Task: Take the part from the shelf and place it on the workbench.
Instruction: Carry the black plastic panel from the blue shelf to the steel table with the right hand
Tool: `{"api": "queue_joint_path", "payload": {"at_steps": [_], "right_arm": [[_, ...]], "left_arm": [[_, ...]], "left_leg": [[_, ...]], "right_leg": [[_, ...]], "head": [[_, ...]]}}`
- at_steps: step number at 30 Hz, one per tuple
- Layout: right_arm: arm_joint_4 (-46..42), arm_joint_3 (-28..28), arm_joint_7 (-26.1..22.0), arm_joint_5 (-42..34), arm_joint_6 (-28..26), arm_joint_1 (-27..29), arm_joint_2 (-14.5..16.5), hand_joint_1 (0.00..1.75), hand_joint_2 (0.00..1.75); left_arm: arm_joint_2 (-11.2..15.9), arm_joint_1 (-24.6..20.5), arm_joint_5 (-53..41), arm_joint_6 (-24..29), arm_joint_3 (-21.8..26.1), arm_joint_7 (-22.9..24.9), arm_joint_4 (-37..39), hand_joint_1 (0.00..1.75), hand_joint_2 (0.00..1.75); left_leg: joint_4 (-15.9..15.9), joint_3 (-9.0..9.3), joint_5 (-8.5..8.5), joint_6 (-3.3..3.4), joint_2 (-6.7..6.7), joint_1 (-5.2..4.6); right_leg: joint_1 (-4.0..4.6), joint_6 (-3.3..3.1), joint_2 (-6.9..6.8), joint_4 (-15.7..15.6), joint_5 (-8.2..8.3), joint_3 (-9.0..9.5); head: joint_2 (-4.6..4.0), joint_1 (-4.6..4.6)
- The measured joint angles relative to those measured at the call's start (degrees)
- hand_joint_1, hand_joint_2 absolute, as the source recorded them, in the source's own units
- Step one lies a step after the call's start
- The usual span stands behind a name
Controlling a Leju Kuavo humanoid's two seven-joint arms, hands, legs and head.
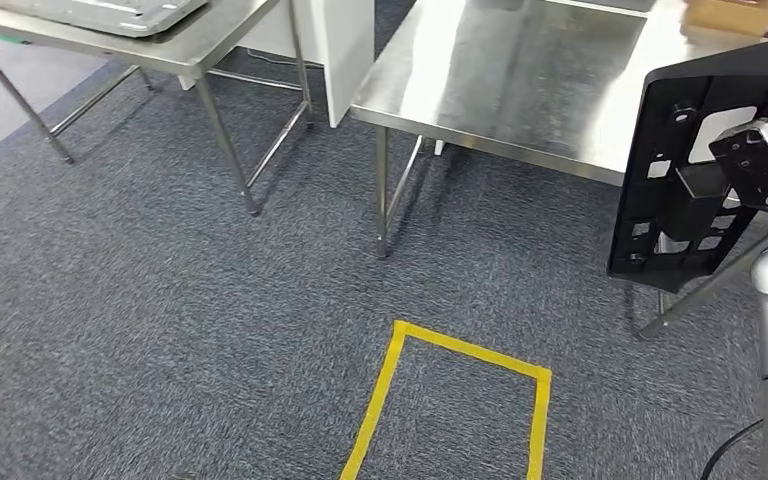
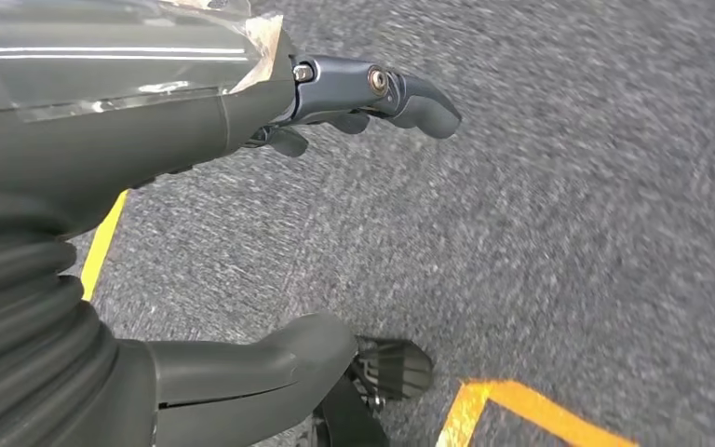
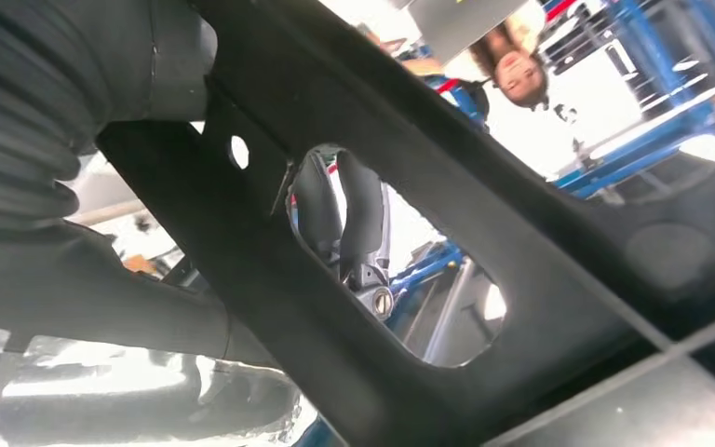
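The right hand (image 1: 750, 165) grips the part (image 1: 690, 170), a flat black plastic panel with cut-out holes, and holds it upright in the air at the right edge of the head view, in front of the near right corner of the workbench (image 1: 520, 80). In the right wrist view its dark fingers (image 3: 349, 214) reach through one oval hole of the part (image 3: 484, 233) and close around it. A person (image 3: 512, 65) shows beyond the part, before blue racking (image 3: 652, 140).

The left hand (image 2: 270, 233) hangs over the grey carpet (image 1: 160, 300); its fingers (image 2: 400, 93) and thumb are apart, and it holds nothing.

Two steel tables stand on the carpet: the workbench, and a second table (image 1: 190, 35) at the far left. On the workbench's far right corner rests one brown box (image 1: 730, 15), its contents hidden. On the second table sits one grey tray (image 1: 110, 12), cut by the frame. A white panel (image 1: 345, 50) stands between the two tables. One square of yellow tape (image 1: 460, 400) marks the carpet.
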Motion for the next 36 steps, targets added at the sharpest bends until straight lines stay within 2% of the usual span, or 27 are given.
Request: {"api": "queue_joint_path", "payload": {"at_steps": [1,3,4,6,8,9,10,11,12,14,15,16,17,18,19,21,22,23,25,26,27,29,30,31,32,34,36], "right_arm": [[0.0,0.0,0.1,0.0,0.1,0.0,0.0,1.75,1.75],[0.1,0.2,0.3,0.1,0.4,-0.2,0.0,1.75,1.75],[0.1,0.3,0.4,0.2,0.7,-0.3,0.0,1.75,1.75],[0.2,0.7,0.7,0.8,1.3,-1.1,0.4,1.75,1.75],[0.5,1.6,0.9,1.4,2.0,-2.3,1.3,1.75,1.75],[0.8,2.3,1.0,1.7,2.4,-2.8,1.8,1.75,1.75],[1.1,3.0,1.1,2.0,2.8,-3.4,2.3,1.75,1.75],[1.5,3.7,1.3,2.4,3.1,-3.9,2.8,1.75,1.75],[1.9,4.4,1.5,2.8,3.3,-4.5,3.2,1.75,1.75],[2.6,5.9,1.8,3.6,3.4,-5.7,4.2,1.75,1.75],[2.9,6.7,1.9,4.2,3.4,-6.3,4.8,1.75,1.75],[3.3,7.5,2.2,4.7,3.5,-6.7,5.5,1.75,1.75],[3.8,8.3,2.5,5.3,3.7,-7.2,6.2,1.75,1.75],[4.3,9.2,2.8,5.9,4.0,-7.8,6.9,1.75,1.75],[4.9,10.1,3.1,6.5,4.2,-8.5,7.7,1.75,1.75],[6.5,12.1,3.8,7.9,4.3,-10.6,9.4,1.75,1.75],[7.5,13.2,4.1,8.7,4.1,-11.8,10.4,1.75,1.75],[8.5,14.3,4.3,9.4,4.0,-12.8,11.4,1.75,1.75],[10.3,16.4,4.7,10.4,3.9,-13.7,13.0,1.75,1.75],[11.0,17.2,4.8,10.7,3.8,-13.8,13.7,1.75,1.75],[11.5,17.8,4.9,11.0,3.8,-13.9,14.3,1.75,1.75],[12.4,18.8,5.1,11.3,3.6,-14.4,15.4,1.75,1.75],[12.8,19.1,5.2,11.4,3.5,-14.8,15.8,1.75,1.75],[13.2,19.4,5.3,11.5,3.3,-15.0,16.2,1.75,1.75],[13.6,19.7,5.4,11.5,3.2,-15.2,16.6,1.75,1.75],[14.3,20.0,5.6,11.5,3.0,-15.3,17.2,1.75,1.75],[15.1,20.4,5.6,11.5,2.9,-15.5,17.7,1.75,1.75]], "left_arm": [[0.0,-0.1,0.0,-0.1,0.0,0.0,0.0,0.0,1.75],[0.0,-0.2,-0.1,-0.2,0.0,0.1,0.0,0.0,1.75],[0.0,-0.4,-0.2,-0.3,0.0,0.2,0.0,0.0,1.75],[0.0,-0.5,-0.3,-0.6,0.0,0.2,0.0,0.0,1.75],[0.0,-0.5,-0.4,-1.0,0.0,0.1,0.0,0.0,1.75],[0.0,-0.5,-0.4,-1.2,0.0,0.1,0.0,0.0,1.75],[0.0,-0.5,-0.5,-1.3,0.0,0.1,0.0,0.0,1.75],[0.0,-0.5,-0.8,-1.4,-0.1,0.0,0.0,0.0,1.75],[0.0,-0.6,-1.2,-1.6,-0.2,0.0,0.0,0.0,1.75],[0.2,-0.8,-2.1,-1.8,-0.5,0.1,0.0,0.0,1.75],[0.2,-0.9,-2.6,-1.7,-0.8,0.3,0.0,0.0,1.75],[0.3,-1.1,-3.0,-1.7,-1.0,0.4,-0.1,0.0,1.75],[0.3,-1.3,-3.2,-1.6,-1.3,0.7,-0.1,0.0,1.75],[0.2,-1.5,-3.5,-1.4,-1.5,0.9,-0.1,0.0,1.75],[0.2,-1.7,-3.6,-1.3,-1.7,1.1,-0.1,0.0,1.75],[0.0,-2.2,-3.9,-1.2,-2.0,1.4,-0.2,0.0,1.75],[0.0,-2.4,-4.0,-1.1,-2.1,1.5,-0.2,0.0,1.75],[-0.1,-2.5,-4.0,-1.0,-2.2,1.7,-0.2,0.0,1.75],[-0.2,-2.5,-4.0,-1.0,-2.4,2.0,-0.2,0.0,1.75],[-0.3,-2.5,-3.9,-0.9,-2.4,2.1,-0.2,0.0,1.75],[-0.3,-2.5,-3.8,-0.8,-2.4,2.1,-0.2,0.0,1.75],[-0.4,-2.4,-3.5,-0.6,-2.4,2.2,-0.2,0.0,1.75],[-0.3,-2.4,-3.3,-0.5,-2.4,2.2,-0.2,0.0,1.75],[-0.3,-2.4,-3.2,-0.4,-2.4,2.2,-0.2,0.0,1.75],[-0.2,-2.3,-3.1,-0.3,-2.4,2.2,-0.2,0.0,1.75],[-0.2,-1.9,-3.0,-0.1,-2.4,2.1,-0.2,0.0,1.75],[-0.2,-1.6,-2.9,0.0,-2.4,2.1,-0.1,0.0,1.75]], "left_leg": [[0.2,0.06,-0.26,-0.36,0.55,-0.18],[0.3,0.27,-0.66,-0.87,1.71,-0.27],[0.6,0.3,-1.07,-1.13,1.55,-0.06],[3.8,-0.9,-3.49,-1.65,-0.93,0.37],[11.0,-4.21,-7.42,-1.87,-4.14,0.53],[14.5,-6.03,-8.79,-1.86,-4.86,0.53],[16.7,-7.28,-9.14,-1.73,-5.24,0.52],[16.7,-7.56,-8.31,-1.45,-5.45,0.49],[14.5,-6.75,-6.51,-1.04,-5.73,0.42],[6.9,-3.39,-2.38,0.27,-8.18,0.26],[3.9,-1.99,-1.13,0.85,-9.31,0.11],[2.1,-1.15,-0.55,1.31,-10.08,-0.07],[1.4,-0.82,-0.5,1.59,-10.09,-0.29],[1.0,-0.64,-0.25,1.68,-9.11,-0.39],[0.4,-0.4,0.16,1.74,-8.39,-0.35],[-1.1,0.1,1.13,1.97,-7.03,-0.12],[-1.5,0.18,1.44,2.0,-6.41,-0.06],[-1.6,0.17,1.54,2.09,-5.75,-0.06],[-1.5,0.09,1.55,1.98,-4.65,0.05],[-1.5,0.07,1.53,1.84,-4.29,0.14],[-1.4,0.06,1.45,1.6,-4.06,0.27],[-0.8,-0.02,1.07,0.82,-3.76,0.48],[-0.4,-0.21,0.84,0.36,-3.68,0.43],[0.0,-0.48,0.59,0.11,-3.67,0.32],[0.3,-0.74,0.58,0.23,-3.66,0.2],[0.4,-1.05,0.71,0.85,-3.7,0.17],[0.2,-0.97,0.9,1.15,-3.62,0.32]], "right_leg": [[0.22,-0.37,-0.2,-0.6,0.11,0.32],[0.21,-1.45,1.28,-0.3,0.18,0.02],[0.01,-1.85,1.94,-0.3,0.21,-0.04],[-0.35,-2.82,3.23,-0.4,0.43,-0.11],[-0.2,-3.47,4.64,-0.4,0.67,-0.32],[-0.01,-3.66,5.47,-0.4,0.75,-0.4],[0.21,-3.77,6.32,-0.4,0.82,-0.44],[0.42,-3.85,7.16,-0.4,0.87,-0.46],[0.63,-3.92,7.96,-0.4,0.95,-0.45],[0.8,-3.95,9.37,-0.4,1.1,-0.47],[0.84,-3.87,9.98,-0.4,1.2,-0.52],[0.75,-3.68,10.56,-0.4,1.32,-0.61],[0.66,-3.36,11.21,-0.5,1.52,-0.73],[0.73,-2.94,11.9,-0.7,1.8,-0.89],[0.8,-2.67,11.59,-0.7,1.97,-1.14],[1.24,-2.78,8.58,1.4,0.76,-2.66],[1.22,-3.09,6.5,4.4,-0.7,-4.06],[1.12,-3.23,5.21,8.3,-2.44,-5.85],[0.58,-2.72,4.4,14.7,-4.63,-8.44],[0.27,-2.16,4.24,15.3,-4.6,-8.37],[-0.05,-1.48,4.05,13.2,-3.72,-7.02],[-0.65,-0.29,3.32,5.0,-1.26,-2.36],[-0.65,-0.2,3.1,1.7,-0.49,-0.46],[-0.79,-0.42,3.02,-0.2,-0.15,0.61],[-0.76,-0.79,3.08,-0.6,-0.21,0.82],[-0.71,-1.27,3.41,-0.5,-0.01,0.72],[-0.39,-1.32,3.54,-0.5,0.0,0.62]], "head": [[0.0,-0.09],[0.0,-0.39],[0.0,-0.56],[0.0,-0.73],[0.0,-0.93],[0.0,-1.01],[0.0,-1.04],[0.0,-1.07],[0.0,-1.06],[0.0,-1.01],[0.0,-0.91],[0.0,-0.9],[0.0,-0.89],[0.0,-0.95],[0.0,-1.01],[0.0,-0.81],[0.0,-0.66],[0.0,-0.54],[0.0,-0.45],[0.0,-0.45],[0.0,-0.43],[0.0,-0.38],[0.0,-0.33],[0.0,-0.33],[0.0,-0.44],[0.0,-0.71],[0.0,-0.83]]}}
